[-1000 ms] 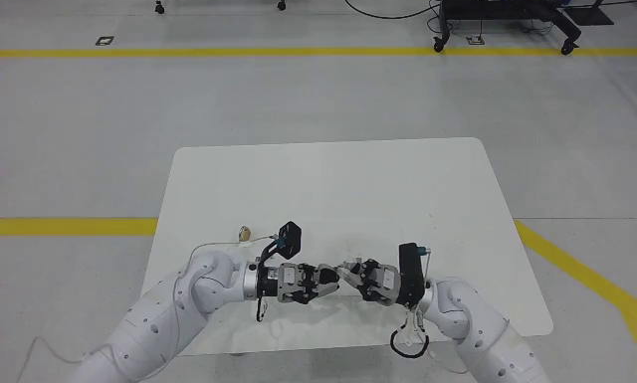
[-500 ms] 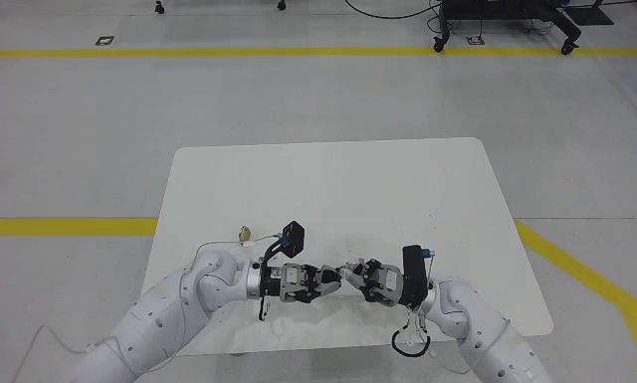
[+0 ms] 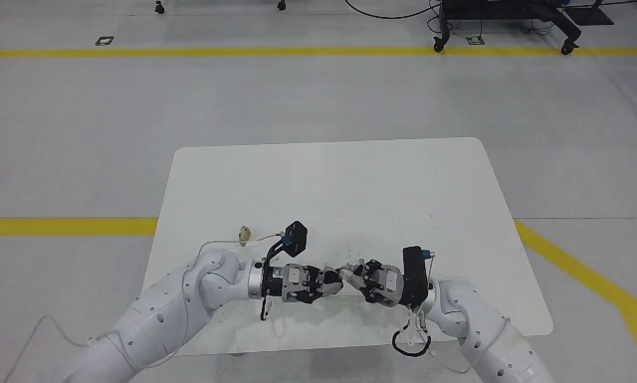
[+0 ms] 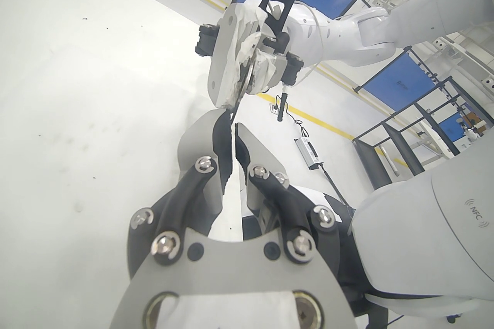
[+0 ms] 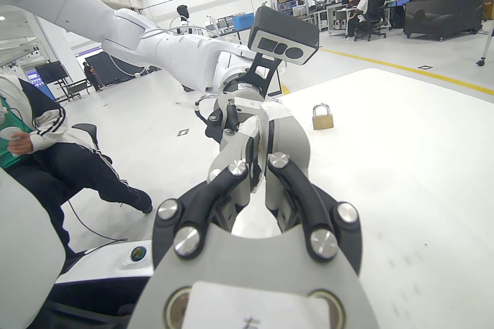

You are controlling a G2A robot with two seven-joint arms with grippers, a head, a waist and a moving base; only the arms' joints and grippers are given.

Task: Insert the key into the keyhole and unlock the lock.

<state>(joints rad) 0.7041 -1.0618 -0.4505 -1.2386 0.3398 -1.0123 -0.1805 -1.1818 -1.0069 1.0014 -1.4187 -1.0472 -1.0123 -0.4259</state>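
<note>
A small brass padlock [image 3: 243, 231] [image 5: 322, 117] stands on the white table [image 3: 398, 184], to the left of and behind both grippers. My left gripper [image 3: 331, 281] [image 4: 231, 126] and right gripper [image 3: 350, 276] [image 5: 262, 137] meet tip to tip well above the table near its front edge. In the left wrist view the right gripper [image 4: 242, 85], its fingers wrapped in white tape, is shut on the round metal head of the key [image 4: 249, 74]. The thin blade runs down between my left gripper's shut fingers. The blade's tip is hidden between the pads.
The table's front edge [image 3: 328, 348] lies nearer to me than both wrists. Open tabletop stretches across the middle and back [image 3: 348, 184]. Each arm's black wrist camera [image 3: 296, 236] [image 3: 413, 264] stands up above it.
Both grippers have drifted slightly to the right together, staying tip to tip. The padlock has not moved.
</note>
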